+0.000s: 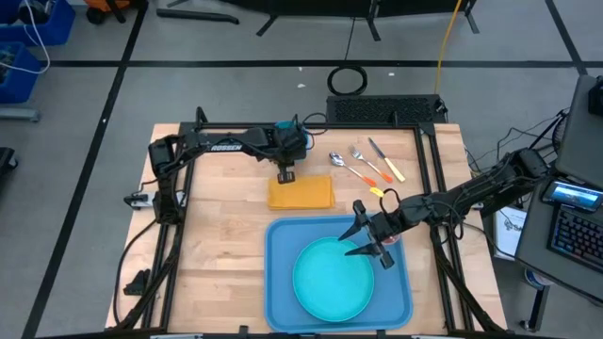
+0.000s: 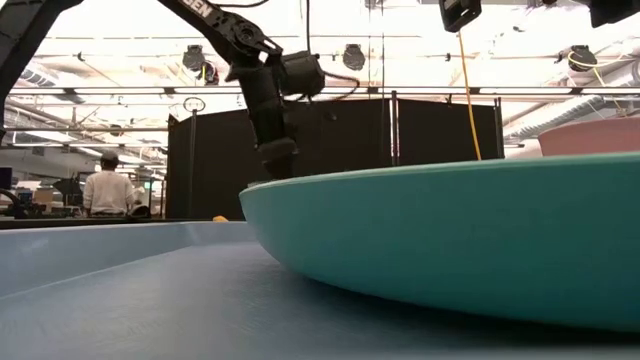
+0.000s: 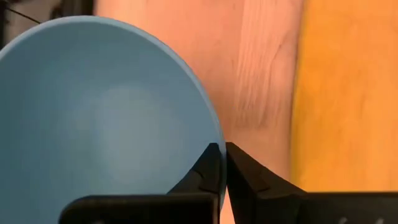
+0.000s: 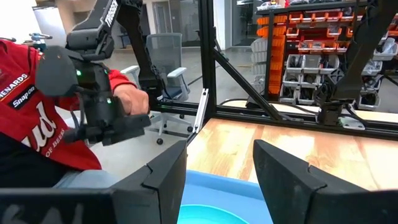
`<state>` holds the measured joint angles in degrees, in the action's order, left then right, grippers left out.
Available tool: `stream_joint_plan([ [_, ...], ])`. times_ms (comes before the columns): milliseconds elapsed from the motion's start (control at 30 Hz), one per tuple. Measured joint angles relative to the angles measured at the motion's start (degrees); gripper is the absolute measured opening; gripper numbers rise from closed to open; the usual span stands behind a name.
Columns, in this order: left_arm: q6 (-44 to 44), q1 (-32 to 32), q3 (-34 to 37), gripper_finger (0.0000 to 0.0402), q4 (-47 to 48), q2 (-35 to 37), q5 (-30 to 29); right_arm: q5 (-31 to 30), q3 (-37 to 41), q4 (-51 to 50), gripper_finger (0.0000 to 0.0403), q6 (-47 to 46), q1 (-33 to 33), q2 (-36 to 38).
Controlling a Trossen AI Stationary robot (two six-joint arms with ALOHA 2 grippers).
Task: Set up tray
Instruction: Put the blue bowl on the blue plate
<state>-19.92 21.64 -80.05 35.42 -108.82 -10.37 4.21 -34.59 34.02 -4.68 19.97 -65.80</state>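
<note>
Trouble looked most likely around the napkin [image 1: 301, 192], the folded orange-yellow one lying on the wooden table [image 1: 217, 235]. The left gripper [image 1: 285, 175] sat right at its near edge with its 2 fingers [image 3: 208, 171] pinched tight together. From the left wrist view I could see no cloth between them, so I think it grabbed nothing. If it lifted now, the napkin would likely stay flat on the wood. If it pushed instead, the cloth could bunch up or slide away.

The blue tray [image 1: 280, 282] lay just past the napkin from that gripper, and the round teal plate [image 1: 332, 279] sat inside it. The right gripper [image 1: 367, 237] hung over the far rim of the plate with its fingers [image 4: 163, 177] partly open and nothing in them. It was well above the plate. If that arm dropped or swung, I think it could bump the plate and shove it across the tray, or tip its edge up.

The spoon [image 1: 340, 161], the fork [image 1: 364, 160] and the knife [image 1: 385, 158] waited beyond the right gripper, well apart from the tray. They were thin and lay close side by side, so a wide grab could catch 2 at once.

A person in a red shirt [image 4: 37, 118] stood close to the table, and a swinging arm could reach out that way.
</note>
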Motion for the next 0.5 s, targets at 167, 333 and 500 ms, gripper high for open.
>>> stream_joint_plan([
  [167, -0.35, -1.46, 0.0, 0.0008, 0.35, 3.66, -0.18, 0.0, 0.0, -0.02, 0.0178, 0.01, 0.0, 0.0],
  [333, 1.28, -3.45, 0.0, 0.0008, 2.5, 8.12, 0.26, 0.01, 0.0, 0.15, 0.0178, -0.07, 0.0, 0.0],
  [500, 2.3, -7.06, -0.02, 0.0008, 3.23, 12.57, 1.91, 0.02, 0.0, 0.42, 0.0178, -0.16, 0.0, 0.0],
])
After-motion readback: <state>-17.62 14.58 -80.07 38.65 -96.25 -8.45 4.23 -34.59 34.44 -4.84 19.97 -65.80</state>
